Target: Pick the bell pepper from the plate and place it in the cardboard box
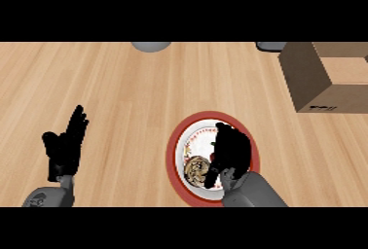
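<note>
Bell pepper [213, 155] pickup is the step we judge to be in hand, with nothing yet carried to the box. We note the wooden counter [108, 87] first, then the cardboard box [323, 78] at its far right, well apart from the plate [173, 151], which is red-rimmed and sits near the lower edge. The right hand [233, 151] lies over the plate's right half and covers the pepper almost wholly; only a red sliver shows at the hand's left edge. We cannot tell whether this hand is closed on the pepper or merely laid over it. The left hand [64, 146] rests at the left, open with fingers straight and pointing up, holding nothing. We advise confirming a hold round the pepper's body before lifting. It should then be raised straight up clear of the rim and moved forward and right to arrive above the box's top, not against its near wall.
</note>
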{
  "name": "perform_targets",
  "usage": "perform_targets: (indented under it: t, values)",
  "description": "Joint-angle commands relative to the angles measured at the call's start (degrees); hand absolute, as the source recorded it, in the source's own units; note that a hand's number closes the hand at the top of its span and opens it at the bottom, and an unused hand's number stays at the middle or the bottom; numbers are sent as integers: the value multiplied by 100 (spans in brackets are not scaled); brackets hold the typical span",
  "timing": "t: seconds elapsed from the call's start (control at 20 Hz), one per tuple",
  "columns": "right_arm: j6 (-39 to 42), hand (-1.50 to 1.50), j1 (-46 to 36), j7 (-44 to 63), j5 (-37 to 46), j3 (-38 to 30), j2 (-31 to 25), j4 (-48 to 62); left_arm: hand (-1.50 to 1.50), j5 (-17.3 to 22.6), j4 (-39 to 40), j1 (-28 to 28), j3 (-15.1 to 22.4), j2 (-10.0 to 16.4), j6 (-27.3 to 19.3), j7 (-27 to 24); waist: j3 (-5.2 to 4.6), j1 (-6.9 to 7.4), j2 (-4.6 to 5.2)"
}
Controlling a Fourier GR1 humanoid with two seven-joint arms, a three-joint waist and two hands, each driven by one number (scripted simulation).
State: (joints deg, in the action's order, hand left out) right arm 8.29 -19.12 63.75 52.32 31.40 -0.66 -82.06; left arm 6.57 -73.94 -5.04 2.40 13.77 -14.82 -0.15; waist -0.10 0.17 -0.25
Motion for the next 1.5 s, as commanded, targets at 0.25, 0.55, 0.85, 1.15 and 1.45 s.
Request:
perform_targets:
  t: [0.25,0.55,0.85,1.15,1.45]
  values:
    - [-502,150,-475,-112,719,35,63,767,0,-130,-91,46,-143,-45,135,-5,10,18,26]
    - [330,150,883,-3536,-395,636,-2135,-791,0,-74,-14,24,-214,-90,8,36,35,-221,-37]
    - [185,150,1517,-5941,-1055,126,-4228,-1609,0,-76,-86,89,-339,-11,-98,91,31,-340,-40]
    - [-1014,150,2473,-8314,-1838,-1267,-5663,-1610,0,-134,-262,255,-228,-52,-69,123,28,-288,-28]
    - [-883,150,3214,-9389,-3569,-3015,-6339,-2147,0,-242,-296,222,-197,-190,-270,149,13,-377,-57]
